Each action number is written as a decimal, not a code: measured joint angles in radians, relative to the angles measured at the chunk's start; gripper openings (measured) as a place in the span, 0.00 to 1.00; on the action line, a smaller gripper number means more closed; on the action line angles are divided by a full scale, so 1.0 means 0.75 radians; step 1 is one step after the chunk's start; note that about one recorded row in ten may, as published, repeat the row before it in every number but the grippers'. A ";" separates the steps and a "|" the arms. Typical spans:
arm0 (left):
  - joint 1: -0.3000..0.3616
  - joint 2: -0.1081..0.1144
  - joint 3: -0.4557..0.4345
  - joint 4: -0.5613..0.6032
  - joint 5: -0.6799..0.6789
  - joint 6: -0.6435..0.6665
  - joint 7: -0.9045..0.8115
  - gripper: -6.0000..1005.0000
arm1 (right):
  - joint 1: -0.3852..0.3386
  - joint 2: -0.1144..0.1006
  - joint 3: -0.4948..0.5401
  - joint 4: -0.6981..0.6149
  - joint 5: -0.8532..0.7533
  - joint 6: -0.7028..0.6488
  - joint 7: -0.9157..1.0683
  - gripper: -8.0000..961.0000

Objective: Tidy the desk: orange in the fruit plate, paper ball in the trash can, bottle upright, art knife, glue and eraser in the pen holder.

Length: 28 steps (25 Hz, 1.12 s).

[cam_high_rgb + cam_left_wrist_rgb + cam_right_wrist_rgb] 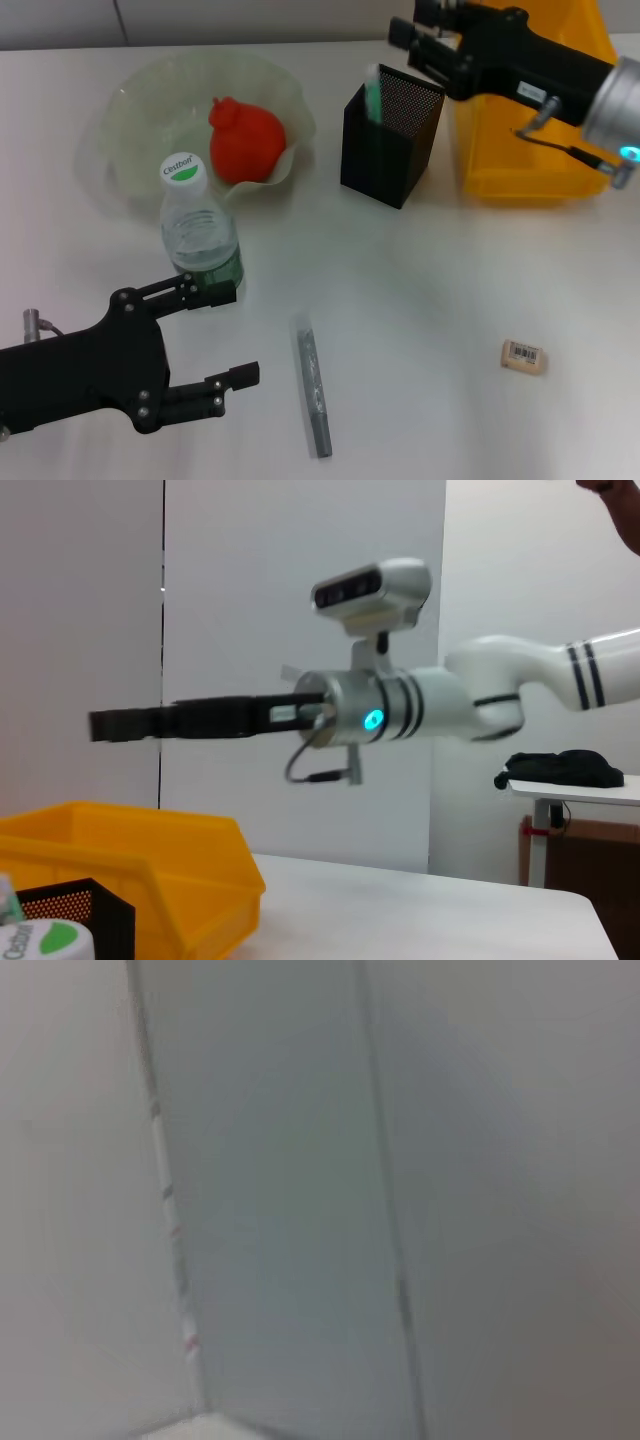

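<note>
The trash can [520, 150] is half hidden behind the right gripper [425, 35], whose claw state I cannot tell. One eraser [523, 356] lies near right. The left gripper [228, 335] is spread beside one upright bottle [197, 225].

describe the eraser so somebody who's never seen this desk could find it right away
Start at the yellow trash can at the far right of the white desk, then come toward the near edge. The eraser lies there alone: a tiny beige block with a barcode label, unlike the long grey stick to its left.

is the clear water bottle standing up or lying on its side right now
Upright. The clear plastic water bottle with green label stands on the white table, white-and-green cap on top facing the head camera.
</note>
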State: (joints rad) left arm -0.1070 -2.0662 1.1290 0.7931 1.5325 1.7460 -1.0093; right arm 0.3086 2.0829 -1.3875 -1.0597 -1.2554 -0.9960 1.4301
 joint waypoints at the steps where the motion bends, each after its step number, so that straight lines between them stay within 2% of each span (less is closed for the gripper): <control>1: 0.000 0.000 0.000 0.000 0.000 0.000 0.000 0.76 | 0.000 0.000 0.000 0.000 0.000 0.000 0.000 0.39; 3: 0.000 0.000 0.000 0.000 0.000 0.000 0.000 0.76 | -0.056 0.003 0.040 -0.198 -0.255 -0.110 0.275 0.42; 4: -0.001 0.000 0.000 0.000 0.000 0.000 0.000 0.76 | -0.084 0.006 0.090 -0.427 -0.594 -0.274 0.633 0.42; 5: -0.001 0.000 0.000 0.000 0.000 0.000 0.000 0.76 | -0.084 0.006 0.090 -0.427 -0.594 -0.274 0.633 0.42; 8: -0.001 0.000 0.000 0.002 0.000 0.001 -0.001 0.76 | -0.058 0.007 0.117 -0.688 -1.043 -0.548 1.060 0.43; 9: -0.002 0.000 0.000 0.003 0.000 0.001 -0.002 0.76 | -0.011 0.004 0.117 -0.777 -1.239 -0.704 1.228 0.43; 10: -0.002 0.000 0.000 0.003 0.000 0.001 -0.002 0.76 | -0.011 0.004 0.117 -0.777 -1.239 -0.704 1.228 0.43; 14: -0.006 0.001 0.000 0.003 0.000 0.002 -0.002 0.76 | 0.103 -0.003 0.109 -0.811 -1.496 -0.992 1.360 0.48; 16: -0.016 0.002 0.000 0.001 0.000 0.001 -0.006 0.76 | 0.139 -0.003 0.080 -0.800 -1.579 -1.055 1.368 0.51; 24: -0.024 0.001 0.000 0.000 0.000 -0.001 -0.008 0.76 | 0.237 0.001 -0.182 -0.625 -1.839 -1.066 1.370 0.51; 28: -0.024 0.000 -0.002 0.000 0.000 0.001 -0.009 0.76 | 0.251 0.004 -0.245 -0.592 -1.875 -1.036 1.385 0.51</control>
State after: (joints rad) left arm -0.1247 -2.0662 1.1277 0.7930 1.5324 1.7467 -1.0160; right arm 0.4971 2.0861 -1.5712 -1.5036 -2.6615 -1.7733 2.4685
